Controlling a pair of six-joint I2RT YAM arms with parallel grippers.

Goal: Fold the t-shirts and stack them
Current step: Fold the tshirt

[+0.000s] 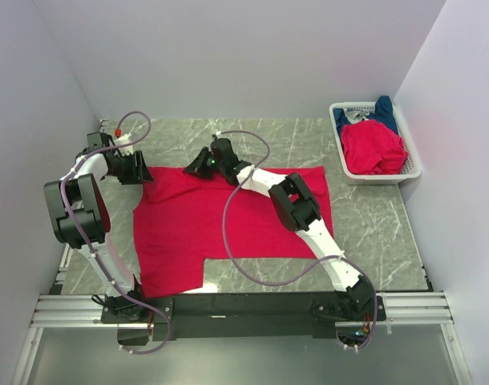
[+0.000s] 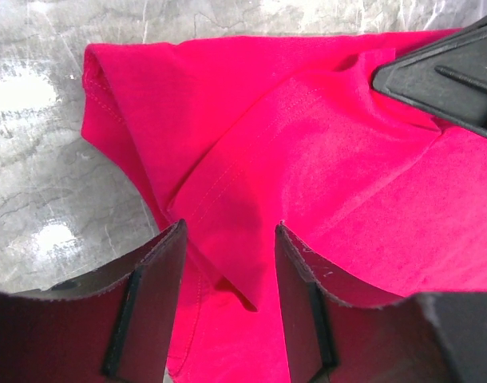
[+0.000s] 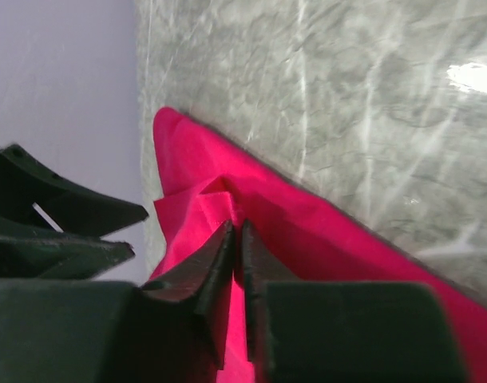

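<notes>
One red t-shirt (image 1: 228, 224) lies spread flat on the marble table. My left gripper (image 1: 140, 170) hangs over its far left corner. In the left wrist view this gripper (image 2: 227, 243) is open, and a hemmed fold of the red t-shirt (image 2: 323, 159) lies loose between the fingers. My right gripper (image 1: 200, 164) is at the shirt's far edge, a little right of the left one. The right wrist view shows this gripper (image 3: 237, 230) shut on a pinched ridge of the red t-shirt (image 3: 307, 231).
A white mesh basket (image 1: 338, 136) stands at the back right against the wall, holding a crumpled red shirt (image 1: 373, 148) and a dark blue one (image 1: 383, 108). Bare marble table (image 1: 373, 233) shows right of the spread shirt. White walls close in on the left, back and right.
</notes>
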